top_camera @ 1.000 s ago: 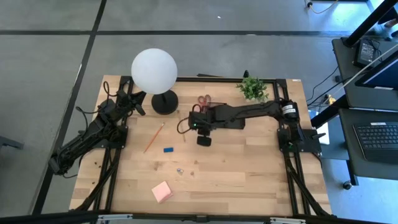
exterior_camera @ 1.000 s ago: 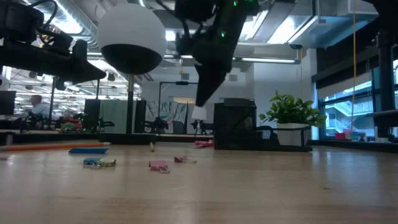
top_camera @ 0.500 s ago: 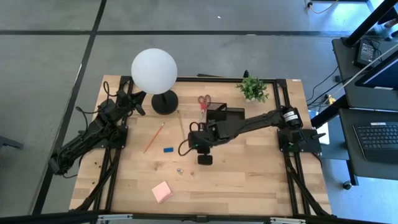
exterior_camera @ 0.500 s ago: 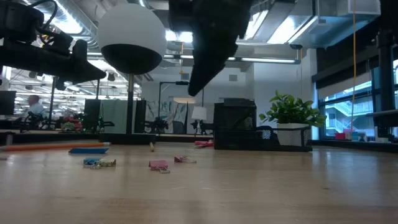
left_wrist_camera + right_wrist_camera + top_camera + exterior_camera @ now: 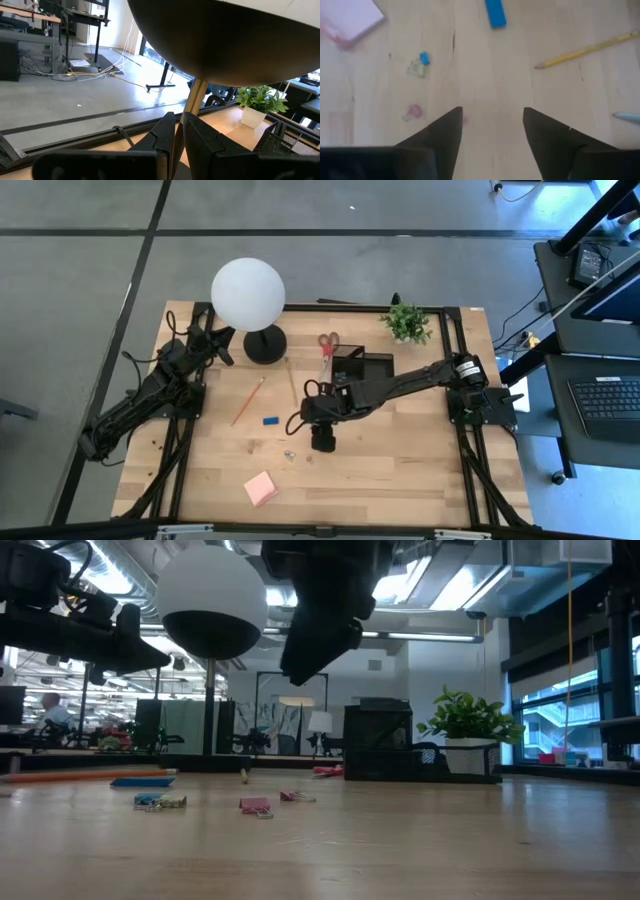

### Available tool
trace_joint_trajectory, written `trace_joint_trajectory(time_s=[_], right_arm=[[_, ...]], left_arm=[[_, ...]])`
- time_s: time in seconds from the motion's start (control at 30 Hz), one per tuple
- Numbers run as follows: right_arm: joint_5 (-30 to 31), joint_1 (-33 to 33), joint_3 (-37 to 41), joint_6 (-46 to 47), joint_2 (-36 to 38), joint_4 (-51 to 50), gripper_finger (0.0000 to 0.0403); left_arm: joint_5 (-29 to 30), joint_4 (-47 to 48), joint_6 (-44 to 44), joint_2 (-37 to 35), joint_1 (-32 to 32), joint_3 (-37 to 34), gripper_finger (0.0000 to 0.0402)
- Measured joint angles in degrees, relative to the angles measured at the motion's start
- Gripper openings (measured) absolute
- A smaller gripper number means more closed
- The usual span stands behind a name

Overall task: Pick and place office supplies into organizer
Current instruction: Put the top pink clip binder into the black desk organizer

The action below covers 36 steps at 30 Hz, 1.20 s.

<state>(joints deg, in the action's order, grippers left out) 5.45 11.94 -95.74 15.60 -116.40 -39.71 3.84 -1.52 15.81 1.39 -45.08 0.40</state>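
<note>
Tabletop [image 5: 400, 470] carries tiny clips [image 5: 417, 65] — blurred — beneath right claw [image 5: 492, 125], spread, empty.

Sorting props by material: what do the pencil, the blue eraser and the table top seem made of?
Pencil: likely painted wood, yellow shaft with a bare tapered tip. Blue eraser: matte, uniform block, probably rubber or vinyl. Table top: light wood, butcher-block look, with visible grain and plank seams.
</note>
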Motion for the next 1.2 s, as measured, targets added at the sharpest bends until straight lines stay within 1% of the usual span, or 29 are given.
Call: trace_joint_trajectory(time_s=[0.1, 0.2, 0.47, 0.63, 1.2], right_arm=[[-0.01, 0.58, 0.0, 0.66, 0.0, 1.82, 0.0227], [-0.04, 1.42, 0.0, 1.12, -0.08, 3.56, 0.0231], [0.21, 3.19, -0.09, 8.59, -3.76, 4.51, 0.0231], [3.45, 3.91, -0.05, 11.12, -6.47, 4.61, 0.0231], [4.14, 5.52, -0.04, 11.33, -11.12, 3.63, 0.0231]], left_arm=[[0.0, 0.0, -0.01, 0.0, -0.02, 0.02, 0.0033], [0.0, 0.0, -0.01, 0.0, 0.0, 0.02, 0.0033], [0.0, -0.01, -0.01, 0.0, -0.02, 0.02, 0.0033], [-0.01, 0.0, -0.01, 0.0, 0.0, 0.02, 0.0033], [-0.92, 0.07, -0.01, 0.0, -0.01, 0.01, 0.0033]])
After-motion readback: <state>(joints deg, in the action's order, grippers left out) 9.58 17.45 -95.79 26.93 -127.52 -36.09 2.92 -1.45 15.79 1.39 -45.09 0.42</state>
